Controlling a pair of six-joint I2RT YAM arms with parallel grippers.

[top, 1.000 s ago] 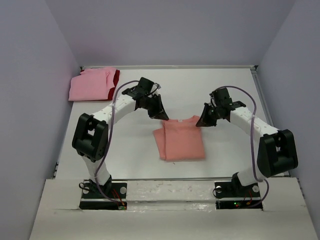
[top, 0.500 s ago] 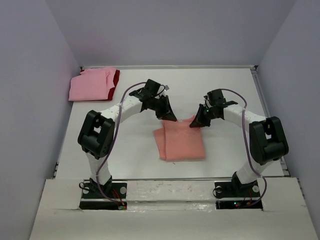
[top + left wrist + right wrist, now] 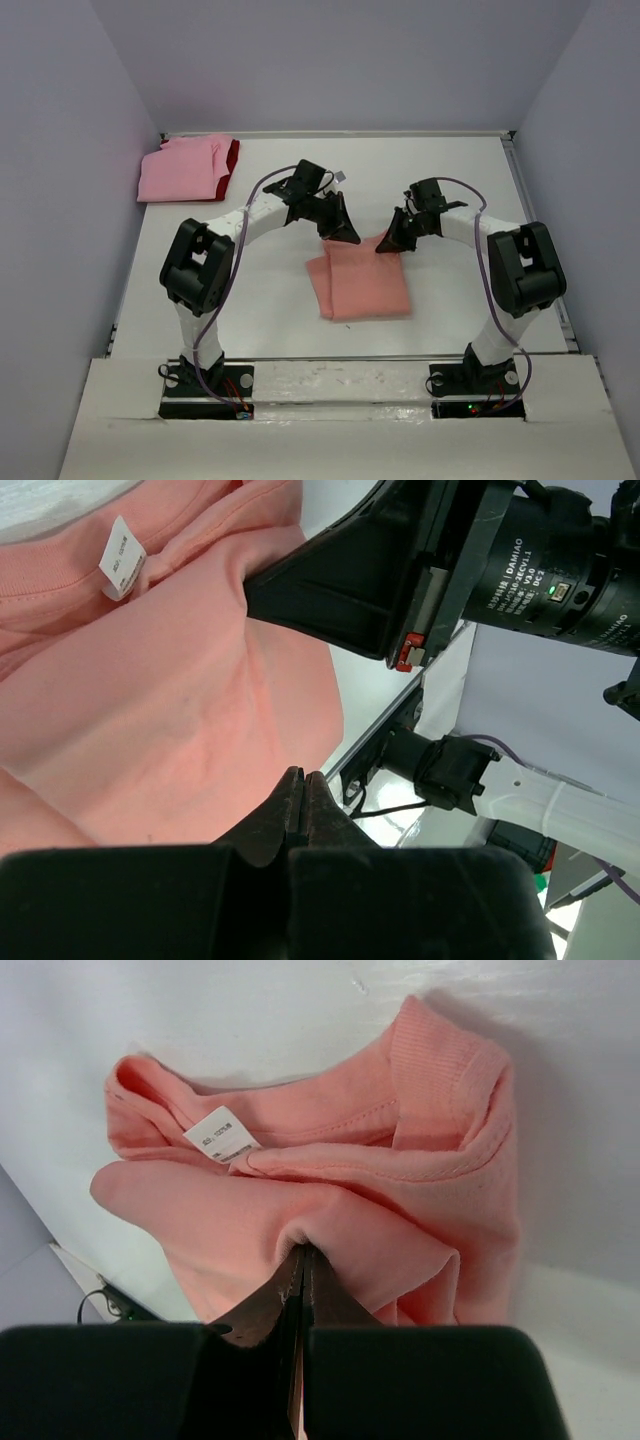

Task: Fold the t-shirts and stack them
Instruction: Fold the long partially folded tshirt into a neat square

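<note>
While the salmon t-shirt (image 3: 360, 285), spread beneath and behind both wrists, has the right gripper down at its collar edge and the empty left gripper (image 3: 298, 790) above it, both corners should be drawn back level, so a square fold is laid.

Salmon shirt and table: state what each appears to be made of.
Salmon shirt: soft matte knit, probably cotton; ribbed collar, stitched seams, limp folds. Table: smooth white hard surface with faint sheen, perhaps laminate or painted board.
</note>
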